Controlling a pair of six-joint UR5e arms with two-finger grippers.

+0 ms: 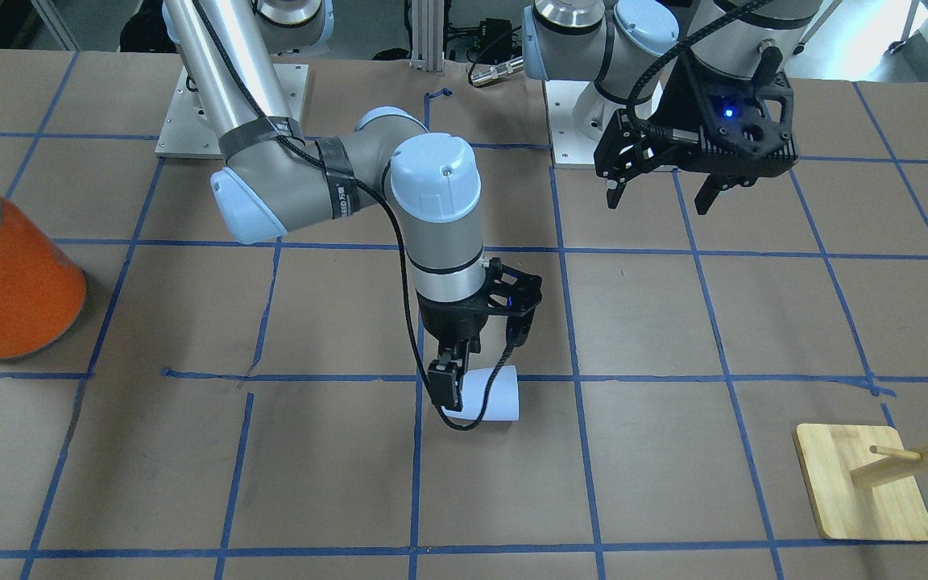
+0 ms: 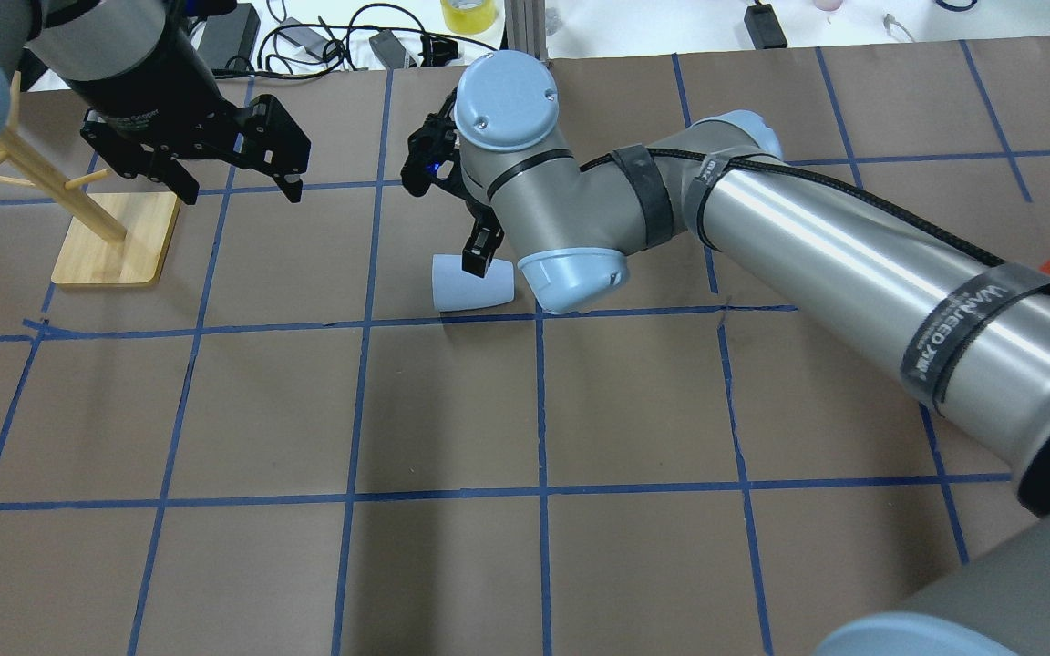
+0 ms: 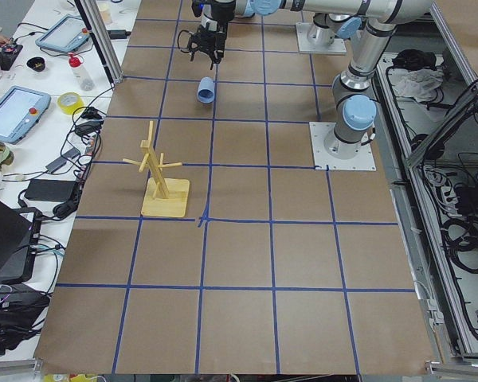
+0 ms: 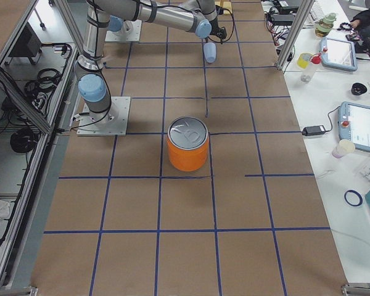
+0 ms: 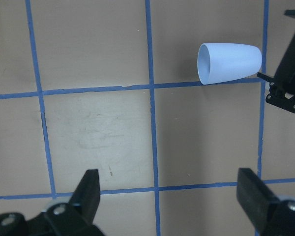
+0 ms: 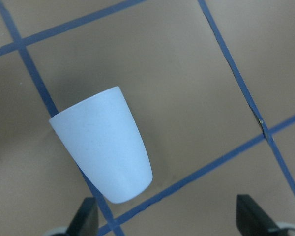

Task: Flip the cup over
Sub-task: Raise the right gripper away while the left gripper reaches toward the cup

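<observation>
The pale blue cup point(image 2: 470, 284) lies on its side on the brown table, with its open mouth toward the wooden stand. It also shows in the front view point(image 1: 495, 395), the left wrist view point(image 5: 229, 63) and the right wrist view point(image 6: 103, 147). My right gripper point(image 2: 486, 255) is open and low over the cup's closed base end; it holds nothing. In the right wrist view the cup's base lies close to one fingertip point(image 6: 83, 219), and the gripper point(image 6: 169, 221) is spread wide. My left gripper point(image 1: 657, 193) is open and empty, high above the table and apart from the cup.
A large orange can point(image 1: 5, 274) with a silver top stands far out on my right side. A wooden peg stand point(image 2: 115, 241) stands on my left, well away from the left gripper. Blue tape lines grid the table.
</observation>
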